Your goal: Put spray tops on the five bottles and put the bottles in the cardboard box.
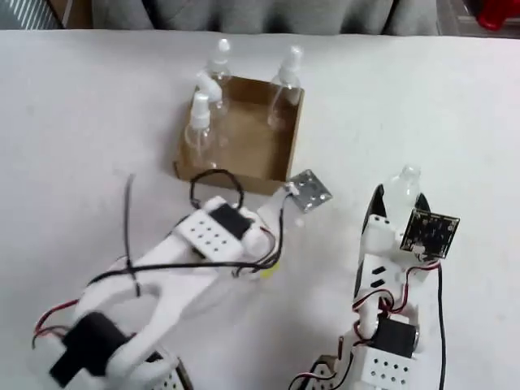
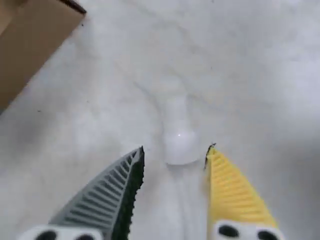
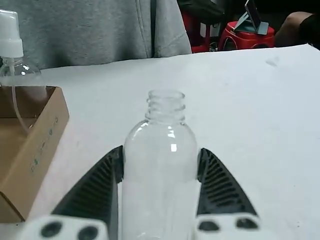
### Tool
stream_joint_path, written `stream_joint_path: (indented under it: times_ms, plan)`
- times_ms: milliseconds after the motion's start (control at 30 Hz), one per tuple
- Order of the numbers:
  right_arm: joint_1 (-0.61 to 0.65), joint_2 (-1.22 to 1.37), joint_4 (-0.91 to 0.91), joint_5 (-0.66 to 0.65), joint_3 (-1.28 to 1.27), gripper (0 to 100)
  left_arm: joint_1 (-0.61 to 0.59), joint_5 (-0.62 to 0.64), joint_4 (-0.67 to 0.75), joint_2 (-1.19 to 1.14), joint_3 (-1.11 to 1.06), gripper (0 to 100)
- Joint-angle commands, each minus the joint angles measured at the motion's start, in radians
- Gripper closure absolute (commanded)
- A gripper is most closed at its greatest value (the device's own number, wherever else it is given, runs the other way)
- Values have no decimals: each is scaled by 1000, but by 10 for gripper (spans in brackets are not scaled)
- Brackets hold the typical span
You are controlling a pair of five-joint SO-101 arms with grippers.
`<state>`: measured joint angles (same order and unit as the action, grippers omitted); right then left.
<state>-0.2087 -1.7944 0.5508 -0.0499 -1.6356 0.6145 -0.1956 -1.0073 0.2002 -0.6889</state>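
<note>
**High view.**
- Table (image 1: 97, 106): flat, matt white surface.
- Cardboard box (image 1: 244, 138): brown card, square and open-topped, at the far middle of the table.
- Capped bottles (image 1: 286, 89): clear plastic with rounded shoulders and white spray tops. At least three stand upright inside the box, close to its walls.
- Left arm (image 1: 203, 236): white plastic shell with black and red cables. It lies from the near left corner toward the box's near wall.
- Right gripper (image 1: 400, 203): black fingers on a white body, to the near right of the box and apart from it. It is closed round the uncapped bottle (image 1: 406, 183), which is clear plastic and held upright.

**Left wrist view.**
- Left gripper (image 2: 175, 150): one grey ribbed finger and one yellow ribbed finger, both tapering to points. They are spread wide and hold nothing.
- Spray top (image 2: 179, 142): white, with a rounded head and a narrower stem. It lies on the table between the two fingertips and touches neither.
- A corner of the box, smooth brown card, sits off to one side, apart from the spray top.

**Right wrist view.**
- Uncapped bottle: transparent, with a round body, domed shoulder and threaded open neck. The black ribbed fingers press against both of its sides.
- Box wall: plain card with a few small greenish marks, too small to read.
- One capped bottle stands in the box's corner, its thin dip tube visible through the clear wall.
</note>
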Motion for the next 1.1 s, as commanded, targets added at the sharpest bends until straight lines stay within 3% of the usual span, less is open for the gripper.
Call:
stream_joint_path:
  times_ms: [0,367,433,533,767,1067]
  plan:
    - [7,-7,-25,9,11,982,7,11,57,-113,101,797]
    - [8,-7,-25,9,11,982,-38,61,63,-315,206,803]
    - [5,-7,-25,2,11,982,-38,74,63,-317,204,844]
    - [-1,-7,-25,2,11,982,-38,74,63,-317,193,987]
    - [-2,-7,-24,0,11,982,-38,80,54,-306,176,977]
    - [33,-7,-102,0,69,982,-101,81,-100,21,180,979]
